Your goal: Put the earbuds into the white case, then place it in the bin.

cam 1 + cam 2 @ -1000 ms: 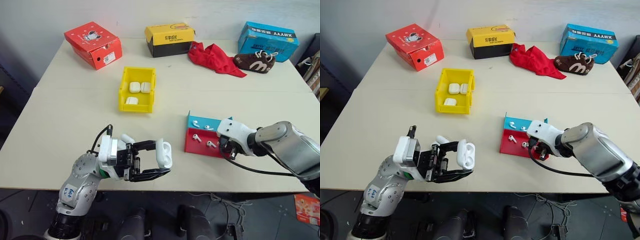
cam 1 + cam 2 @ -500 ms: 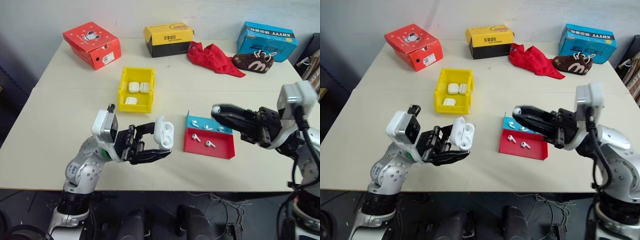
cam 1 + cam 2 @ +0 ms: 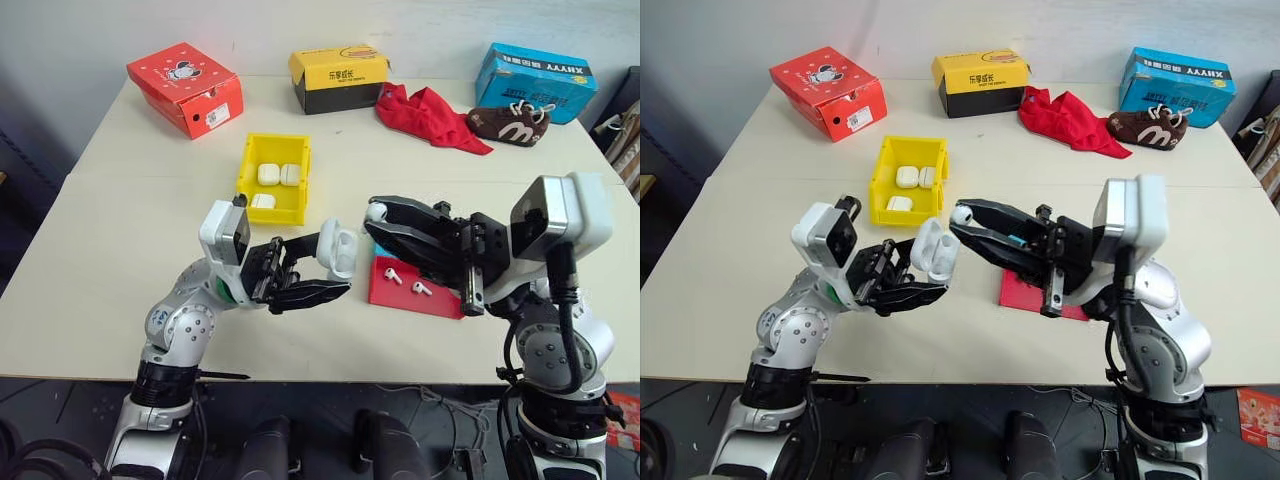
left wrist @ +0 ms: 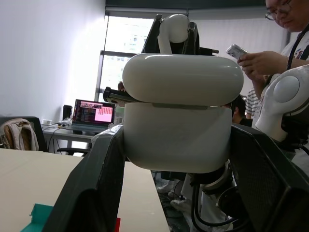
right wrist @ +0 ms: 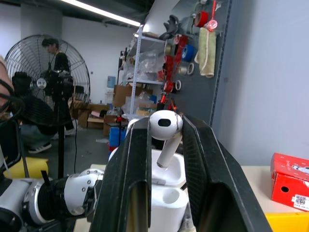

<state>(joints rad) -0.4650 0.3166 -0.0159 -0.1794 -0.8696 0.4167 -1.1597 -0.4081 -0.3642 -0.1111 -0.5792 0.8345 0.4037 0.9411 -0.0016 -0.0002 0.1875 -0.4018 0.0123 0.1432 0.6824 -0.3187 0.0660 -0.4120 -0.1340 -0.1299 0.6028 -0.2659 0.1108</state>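
Right gripper [image 3: 962, 216] pinches one earbud [image 5: 164, 126] btwn its two black fingers, tip just above the white case [image 3: 341, 252]. We see the left gripper [image 3: 335, 277] clamped on that case, lid flipped open, raised over the table [image 3: 120, 250] near its front edge. Yellow bin [image 3: 274, 180] sits farther back w/ three more white cases inside. Two earbuds lie in the red tray [image 3: 440, 298] beside the right arm, just under it. Along the table's far edge: red box [image 3: 186, 88], yellow-and-black box [image 3: 340, 78], red cloth [image 3: 430, 117], brown shoe [image 3: 510, 122], blue box [image 3: 535, 78].
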